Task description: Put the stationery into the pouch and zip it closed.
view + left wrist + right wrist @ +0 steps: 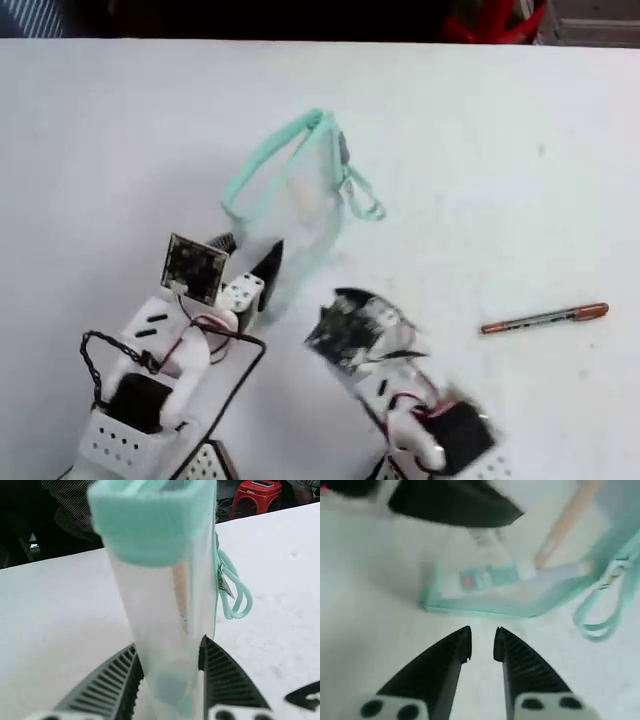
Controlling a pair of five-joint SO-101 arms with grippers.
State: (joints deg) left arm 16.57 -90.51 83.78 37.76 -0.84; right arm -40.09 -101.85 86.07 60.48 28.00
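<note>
Your left claw (265,275) is clamped on the near end of the translucent plastic pouch with mint-green fabric trim (300,190). In the left wrist view, the ribbed fingers (227,680) press on either side of the pouch (160,605), which rises away from them, trimmed end farthest from the claw (170,650). The pouch sits around the middle of the white surface (480,120), running from the claw toward the far edge.

Inside the pouch you can see a slim peach-coloured stick (181,595) through the clear wall. The right wrist view shows it too (565,525), though you cannot tell what kind of item it is. A mint-green cord loop (362,195) hangs off the pouch on the side toward the right edge and lies on the surface (235,595).

Your right claw (482,642) is set narrow, with a slim gap between its black fingers and nothing in it. It hovers over bare surface just beside the pouch's long edge (520,587), with the cord loop (605,615) off to one side. In the high view it (355,325) is toward the near edge, next to the left claw.

A slim brown-orange pen (545,319) lies flat close to the right edge, well apart from the pouch and both claws.
</note>
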